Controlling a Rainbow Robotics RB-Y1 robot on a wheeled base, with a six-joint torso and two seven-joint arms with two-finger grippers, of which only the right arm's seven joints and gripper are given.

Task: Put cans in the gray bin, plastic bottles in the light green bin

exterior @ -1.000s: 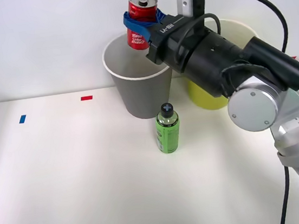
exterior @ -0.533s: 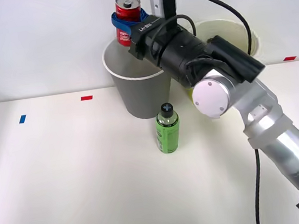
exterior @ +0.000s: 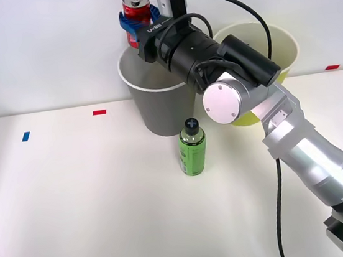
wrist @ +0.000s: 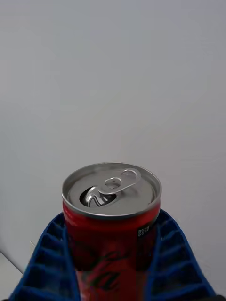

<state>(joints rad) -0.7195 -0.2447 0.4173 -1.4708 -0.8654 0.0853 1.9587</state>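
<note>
My right gripper [exterior: 135,24] is opening around the small red can [exterior: 136,12], which is still upright in the air above the far left part of the gray bin's white rim [exterior: 129,82]. In the right wrist view the can [wrist: 112,221] shows its silver top and opened pull tab, with a blue ribbed finger [wrist: 44,263] on either side. The light green bin [exterior: 284,52] stands to the right of the gray one, partly hidden by my arm. A green-labelled plastic bottle [exterior: 192,147] with a black cap stands upright on the table just in front of the gray bin.
Red tape marks [exterior: 99,112] and a blue one [exterior: 25,136] lie on the white table. A black cable [exterior: 251,15] loops from the wrist camera over the light green bin. A pale wall stands behind the bins.
My arm has swung left and slightly down with the can, carrying it from above the gray bin's right side to above its far left rim. The bottle has not moved.
</note>
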